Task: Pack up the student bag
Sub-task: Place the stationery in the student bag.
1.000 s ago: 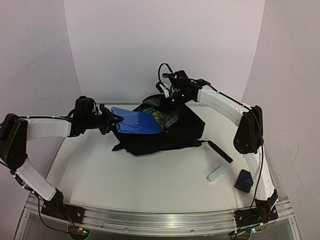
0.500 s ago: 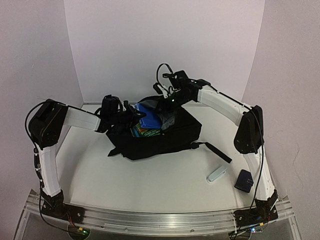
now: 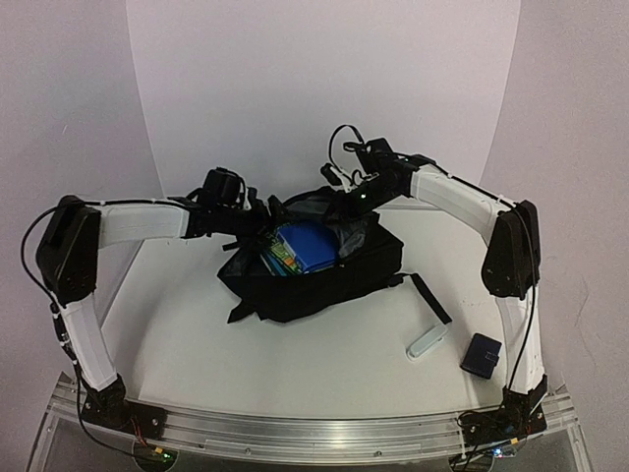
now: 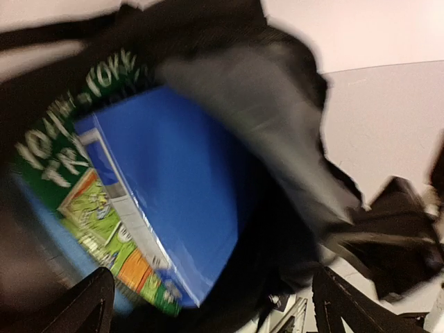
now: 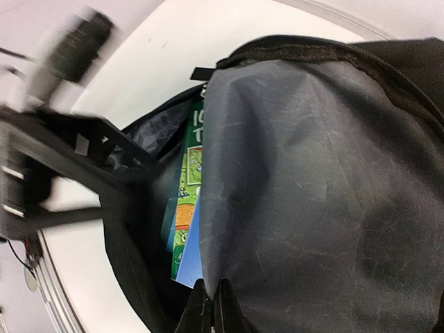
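The student bag (image 3: 329, 285), a soft black backpack, lies mid-table with its mouth open upward. Inside it a blue book (image 3: 307, 244) rests on a green picture book (image 3: 277, 260). My left gripper (image 3: 257, 213) hovers at the bag's left rim. In the left wrist view its fingers (image 4: 83, 305) stand wide apart, open, with the blue book (image 4: 173, 187) lying free ahead of them. My right gripper (image 5: 211, 297) is shut on the edge of the bag's grey lining (image 5: 312, 180) and holds the mouth up at the back (image 3: 351, 200).
A white oblong item (image 3: 427, 342) and a small dark-blue pouch (image 3: 482, 354) lie at the front right. One black strap (image 3: 429, 298) trails from the bag toward them. White walls stand close behind and to both sides.
The left gripper carried the blue book into the bag, then opened and let it go. The bag and the right gripper shifted slightly right.
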Controlling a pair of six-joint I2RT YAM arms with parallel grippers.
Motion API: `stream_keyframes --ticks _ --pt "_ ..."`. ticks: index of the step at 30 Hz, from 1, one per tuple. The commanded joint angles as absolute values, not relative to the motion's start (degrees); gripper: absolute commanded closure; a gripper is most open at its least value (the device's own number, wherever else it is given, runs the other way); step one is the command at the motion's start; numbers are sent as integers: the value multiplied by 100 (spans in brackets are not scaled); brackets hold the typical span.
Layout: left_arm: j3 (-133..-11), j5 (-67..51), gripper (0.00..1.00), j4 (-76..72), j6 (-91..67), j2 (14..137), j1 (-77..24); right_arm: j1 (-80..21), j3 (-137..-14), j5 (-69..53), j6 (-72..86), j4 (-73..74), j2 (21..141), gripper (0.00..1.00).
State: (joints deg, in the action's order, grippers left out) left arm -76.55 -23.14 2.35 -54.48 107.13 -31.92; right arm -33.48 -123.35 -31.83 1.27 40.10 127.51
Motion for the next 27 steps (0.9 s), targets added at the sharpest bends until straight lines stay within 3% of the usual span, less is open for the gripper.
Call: stream_keyframes --ticks 1,5,6,10,12,14,20,27 --pt "-7817 -1703 0 1819 -4627 9534 -3002 -3291 -11920 -3205 -784 3846 11965 100" --pt "-7644 -1617 0 2393 -4380 9461 -2742 -3278 -12018 -3103 -1402 4222 12082 100" --pt "-7646 -1695 0 2488 -4346 9523 -2678 -3278 -12198 -3147 -1451 4394 12174 95" --pt "-7769 -1932 0 2654 -4168 9885 -2602 -3278 -12849 -3383 -1489 4986 12322 33" --pt "-7797 -2030 0 2613 -4154 10016 -2600 -3246 -12973 -3232 -1382 5003 12262 20" --pt "-7812 -2081 0 2608 -4147 10111 -2603 -3127 -13105 -2938 -1233 5001 12315 16" --pt "-7804 -2129 3 2645 -4114 10303 -2597 -2735 -13139 -2374 -1072 5071 12927 16" --pt "-7737 -2005 20 2787 -4172 10340 -2597 -2733 -13035 -2515 -943 5073 13435 14"
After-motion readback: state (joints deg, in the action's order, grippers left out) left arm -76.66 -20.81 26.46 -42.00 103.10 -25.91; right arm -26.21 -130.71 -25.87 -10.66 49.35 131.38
